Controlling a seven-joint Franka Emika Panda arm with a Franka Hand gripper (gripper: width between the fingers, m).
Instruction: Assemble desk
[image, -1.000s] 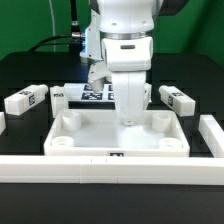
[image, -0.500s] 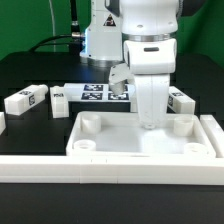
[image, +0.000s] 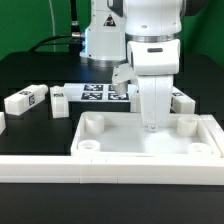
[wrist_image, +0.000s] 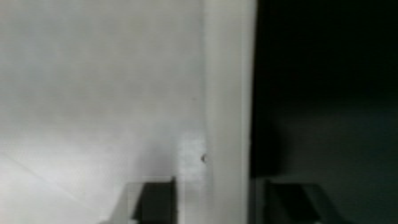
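Desk top (image: 150, 150): white tray, rim up, lying flat on the black desk (image: 35, 135). It sits toward the exterior view's right, with its near rim just behind the long white border rail (image: 110, 170). A round socket (image: 88, 145) shows in each corner.

Hand (image: 150, 124): points straight down at the far rim, about mid-length. In the wrist view two dark fingers (wrist_image: 157, 205) stand apart, one either side of the upright rim wall (wrist_image: 222, 100). Narrow gaps show, so the hand is not clamped on it.

Loose parts on the desk behind the top: first leg (image: 27, 100) and second leg (image: 60, 100) at the exterior view's left. Third leg (image: 182, 101) is at the right, partly hidden by the arm.

Marker board (image: 95, 93) lies behind the top, between the second and third legs.
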